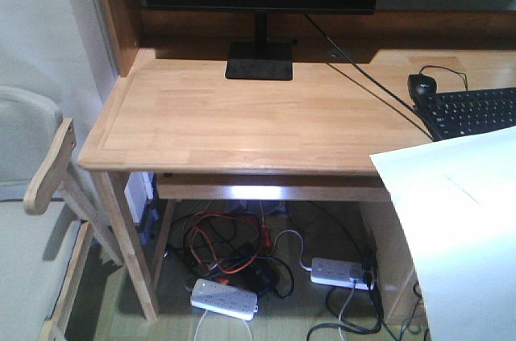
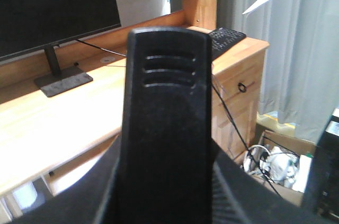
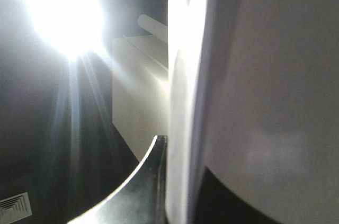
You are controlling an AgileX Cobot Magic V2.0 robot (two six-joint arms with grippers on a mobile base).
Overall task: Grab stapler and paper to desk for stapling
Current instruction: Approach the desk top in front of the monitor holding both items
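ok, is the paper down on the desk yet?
No, aloft. Front view: the paper extends past the desk edge, over the floor. Left wrist view: its corner floats well above the keyboard.

You've got open desk [image 1: 226, 127] left & centre. Monitor stand [image 1: 259, 60] blocks the back; cable [image 1: 367, 79] runs diag. to the right, w/ mouse [image 1: 422, 83] & keyboard [image 1: 476, 111] there. Paper [image 1: 459, 228] hides front-right.

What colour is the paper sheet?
Plain white; the paper shows best in the exterior front-facing view.
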